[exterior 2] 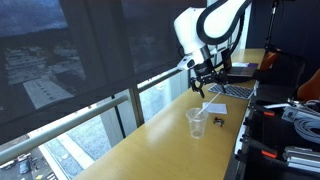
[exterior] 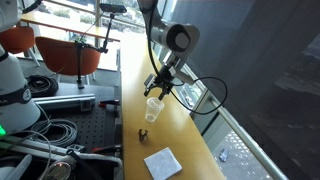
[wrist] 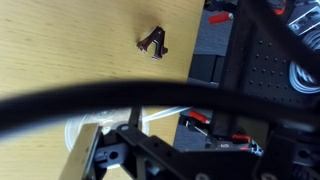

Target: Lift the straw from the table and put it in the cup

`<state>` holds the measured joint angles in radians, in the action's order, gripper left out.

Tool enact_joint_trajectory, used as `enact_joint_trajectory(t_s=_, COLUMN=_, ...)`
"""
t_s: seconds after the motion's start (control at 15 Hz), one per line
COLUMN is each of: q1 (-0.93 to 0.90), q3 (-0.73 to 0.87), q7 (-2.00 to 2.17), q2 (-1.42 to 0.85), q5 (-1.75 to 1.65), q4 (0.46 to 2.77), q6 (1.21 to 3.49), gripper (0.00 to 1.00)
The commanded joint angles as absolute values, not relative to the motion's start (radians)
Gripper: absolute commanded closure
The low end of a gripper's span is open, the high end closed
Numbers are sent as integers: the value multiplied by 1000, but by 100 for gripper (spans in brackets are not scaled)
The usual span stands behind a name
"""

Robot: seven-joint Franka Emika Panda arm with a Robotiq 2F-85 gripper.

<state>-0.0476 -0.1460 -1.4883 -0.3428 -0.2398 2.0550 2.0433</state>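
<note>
The clear cup [exterior: 153,108] [exterior 2: 197,122] stands upright on the long wooden table [exterior: 185,135]. My gripper [exterior: 160,84] [exterior 2: 207,72] hangs a little above the cup, its fingers spread open with nothing seen between them. In the wrist view a thin pale streak, the straw [wrist: 165,112], runs out from beside the cup's whitish rim [wrist: 78,130]. It rests in the cup. The straw is hard to make out in the first exterior view but shows in the second.
A small dark lump [exterior: 141,132] [exterior 2: 219,122] [wrist: 153,42] lies on the table near the cup. A white square napkin [exterior: 162,162] [exterior 2: 214,108] lies further along. A black cable [wrist: 100,95] crosses the wrist view. Windows border one long table edge, equipment the other.
</note>
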Motion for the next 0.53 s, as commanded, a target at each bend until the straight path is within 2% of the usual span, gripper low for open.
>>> enact_joint_trajectory(t_s=0.0, q1=-48, q3=-141, q7=-1526, q2=-291, q5=-256, q4=2073, q6=2005, gripper=0)
enact_joint_trajectory(t_s=0.47, q1=-40, q3=-135, q7=-1655, q2=-349, q5=-272, q4=2038, q6=2041, gripper=0)
